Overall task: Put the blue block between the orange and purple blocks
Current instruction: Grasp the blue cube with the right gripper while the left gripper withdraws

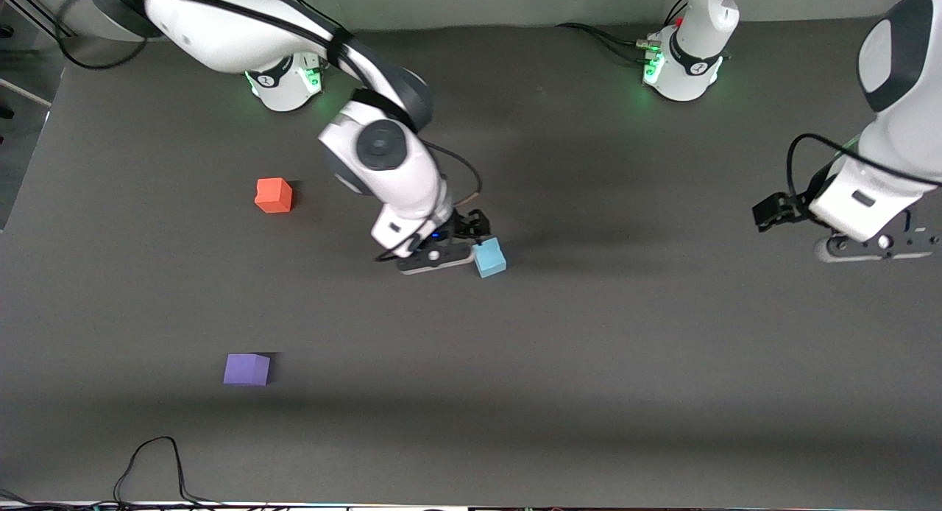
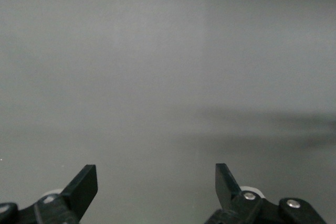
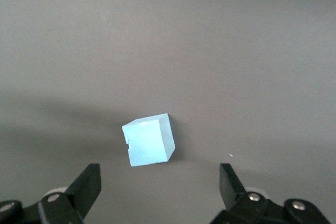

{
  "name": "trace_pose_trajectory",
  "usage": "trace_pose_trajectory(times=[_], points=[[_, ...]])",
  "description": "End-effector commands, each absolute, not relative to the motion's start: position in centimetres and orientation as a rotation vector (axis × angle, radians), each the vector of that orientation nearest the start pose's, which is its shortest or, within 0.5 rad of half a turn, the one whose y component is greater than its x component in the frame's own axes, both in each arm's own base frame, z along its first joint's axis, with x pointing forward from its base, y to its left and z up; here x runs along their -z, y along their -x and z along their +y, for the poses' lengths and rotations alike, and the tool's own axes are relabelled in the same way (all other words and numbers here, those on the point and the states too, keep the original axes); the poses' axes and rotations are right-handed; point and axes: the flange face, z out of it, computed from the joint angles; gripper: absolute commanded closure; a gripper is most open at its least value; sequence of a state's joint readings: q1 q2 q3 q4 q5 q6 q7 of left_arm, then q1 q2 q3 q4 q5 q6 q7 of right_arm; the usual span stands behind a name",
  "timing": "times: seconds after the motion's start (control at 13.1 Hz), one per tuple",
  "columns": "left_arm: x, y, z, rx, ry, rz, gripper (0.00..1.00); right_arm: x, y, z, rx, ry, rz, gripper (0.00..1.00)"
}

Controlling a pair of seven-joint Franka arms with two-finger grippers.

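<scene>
Approach step: right gripper [image 3: 157, 184] spread wide above blue block [image 1: 490, 258]; next, descend and clamp; left gripper [image 2: 156, 184] waits, likewise spread

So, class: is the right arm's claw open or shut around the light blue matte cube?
Open: the right claw has its fingers spread, light blue matte cube untouched.

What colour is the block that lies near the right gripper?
Light sky blue. The blue block shows best in the right wrist view, ahead of the open right gripper.
</scene>
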State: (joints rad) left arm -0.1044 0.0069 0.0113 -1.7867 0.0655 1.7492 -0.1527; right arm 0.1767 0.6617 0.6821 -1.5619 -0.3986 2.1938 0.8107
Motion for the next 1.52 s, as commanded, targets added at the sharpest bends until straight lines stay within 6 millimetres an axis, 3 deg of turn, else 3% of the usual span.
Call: trace_pose_trajectory(times=[0.0,0.08,0.23,0.46,0.69,0.76,0.84,0.91,0.99,1.14,1.29,1.45], points=[[-49.9,-51.5,-2.6,-0.024,3.091,-0.082,0.00,-29.1,-51.1,49.4,0.111,3.037,-0.226,0.00],[-49.3,-51.4,-1.9,-0.043,3.089,-0.093,0.00,-27.2,-49.8,50.2,0.129,3.040,-0.245,0.00],[-49.0,-51.2,-1.2,-0.070,3.086,-0.113,0.00,-24.3,-49.2,50.8,0.169,3.032,-0.247,0.00],[-49.2,-51.4,-0.8,-0.076,3.072,-0.127,0.00,-21.4,-48.2,51.8,0.235,3.026,-0.284,0.00],[-51.9,-52.9,-1.4,-0.082,3.057,-0.097,0.00,-19.3,-48.0,51.8,0.280,3.031,-0.270,0.01],[-52.6,-53.0,-1.9,-0.091,3.057,-0.086,0.00,-19.3,-47.9,51.8,0.280,3.032,-0.273,0.08],[-52.9,-53.0,-2.3,-0.093,3.057,-0.072,0.00,-19.2,-48.0,51.7,0.282,3.033,-0.273,0.35],[-53.4,-53.0,-1.8,-0.101,3.059,-0.073,0.00,-19.3,-48.2,51.6,0.286,3.033,-0.269,0.55],[-54.1,-53.0,-2.1,-0.106,3.061,-0.059,0.00,-19.5,-48.5,51.4,0.276,3.033,-0.234,0.64],[-55.0,-53.0,-1.9,-0.109,3.063,-0.045,0.00,-20.6,-49.7,50.4,0.288,3.035,-0.124,0.64],[-55.6,-52.4,-1.8,-0.190,3.055,0.003,0.00,-25.5,-51.1,49.7,0.254,2.988,0.073,0.64],[-55.3,-52.7,-1.3,-0.210,3.055,-0.009,0.00,-31.1,-53.8,45.7,0.196,2.975,0.280,0.63]])
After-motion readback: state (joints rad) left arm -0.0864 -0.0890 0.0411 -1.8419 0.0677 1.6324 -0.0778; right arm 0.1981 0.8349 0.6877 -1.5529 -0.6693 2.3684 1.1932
